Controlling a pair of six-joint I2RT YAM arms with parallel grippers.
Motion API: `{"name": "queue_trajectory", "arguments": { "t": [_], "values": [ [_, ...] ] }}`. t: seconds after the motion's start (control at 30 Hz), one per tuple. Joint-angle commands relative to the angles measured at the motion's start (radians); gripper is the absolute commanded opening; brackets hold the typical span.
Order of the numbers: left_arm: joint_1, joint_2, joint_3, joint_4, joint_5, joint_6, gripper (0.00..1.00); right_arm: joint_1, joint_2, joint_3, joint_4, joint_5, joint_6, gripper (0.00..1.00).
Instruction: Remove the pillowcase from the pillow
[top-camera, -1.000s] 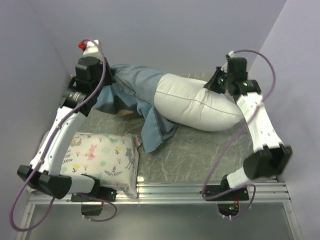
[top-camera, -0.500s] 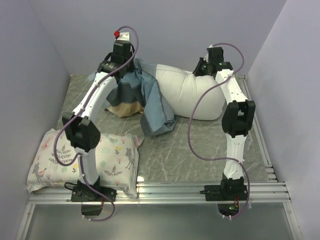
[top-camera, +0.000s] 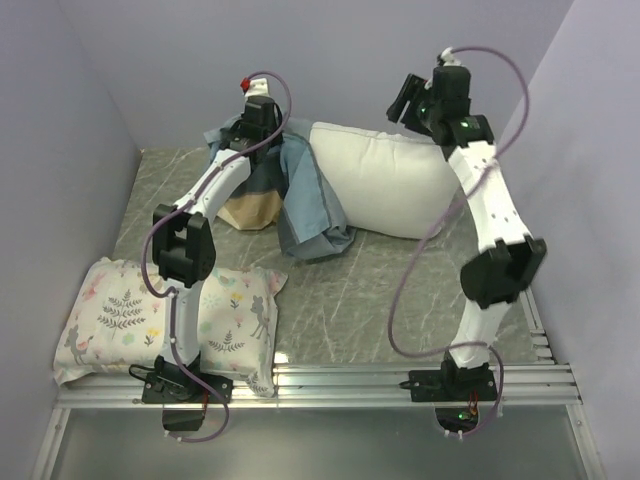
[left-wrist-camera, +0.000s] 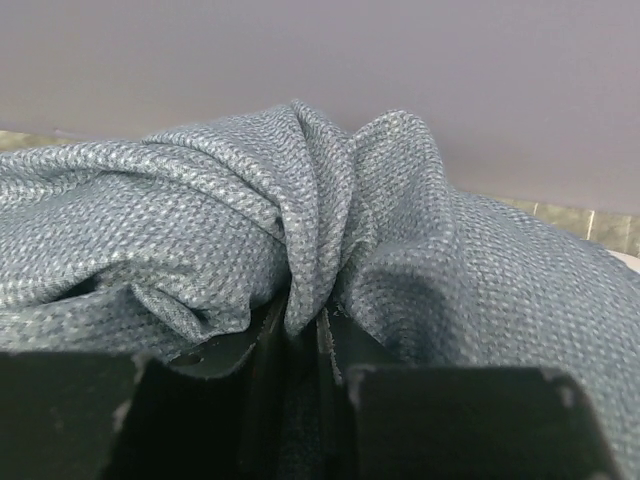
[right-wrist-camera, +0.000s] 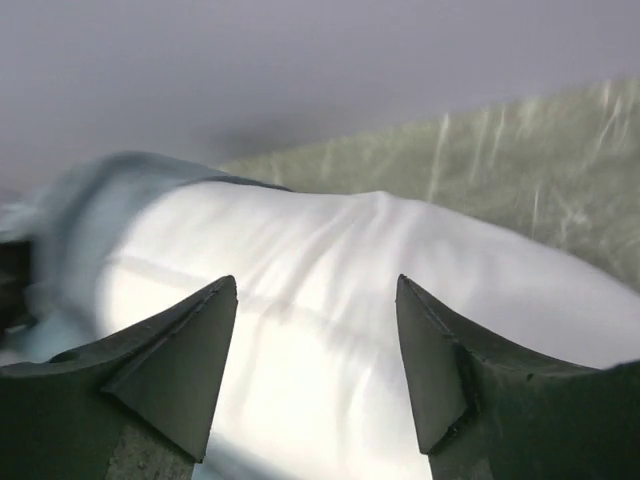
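The plump white pillow (top-camera: 385, 180) lies along the back of the table, and it fills much of the lower part of the right wrist view (right-wrist-camera: 330, 270). The grey-blue pillowcase (top-camera: 305, 195) is bunched in a heap at the pillow's left end, with a tan patch (top-camera: 250, 210) showing below. My left gripper (top-camera: 264, 135) reaches into the top of that heap. In the left wrist view it is shut (left-wrist-camera: 303, 325) on a pinched fold of the pillowcase (left-wrist-camera: 320, 200). My right gripper (top-camera: 405, 100) hangs above the pillow's back edge, open (right-wrist-camera: 316, 285), with nothing between its fingers.
A smaller floral-and-animal print pillow (top-camera: 120, 315) lies at the front left, beside the left arm's base. Lilac walls close in the back and both sides. A metal rail (top-camera: 350, 380) runs along the near edge.
The right gripper has let go of the pillow, opened and risen above it. The left gripper has moved right along the back wall with the pillowcase. The pillow now lies further back.
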Motion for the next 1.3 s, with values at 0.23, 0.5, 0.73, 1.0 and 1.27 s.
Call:
{"name": "queue_trajectory", "arguments": {
  "t": [0.23, 0.5, 0.73, 1.0, 1.27],
  "values": [
    [-0.021, 0.106, -0.072, -0.222, 0.106, -0.016, 0.22, 0.164, -0.427, -0.412, 0.152, 0.165, -0.079, 0.78],
    [-0.032, 0.077, -0.083, -0.244, 0.116, 0.001, 0.22, 0.264, -0.336, -0.776, 0.354, 0.216, -0.056, 0.93],
    [-0.047, 0.036, -0.08, -0.261, 0.113, 0.019, 0.25, 0.257, -0.001, -0.531, 0.229, 0.253, -0.021, 0.9],
    [-0.023, -0.137, 0.0, -0.268, 0.11, 0.046, 0.72, 0.181, 0.062, -0.465, 0.211, 0.101, -0.009, 0.14],
    [-0.015, -0.444, -0.165, -0.13, 0.096, -0.019, 0.9, 0.125, 0.071, -0.428, 0.179, -0.089, 0.01, 0.0]
  ]
}}
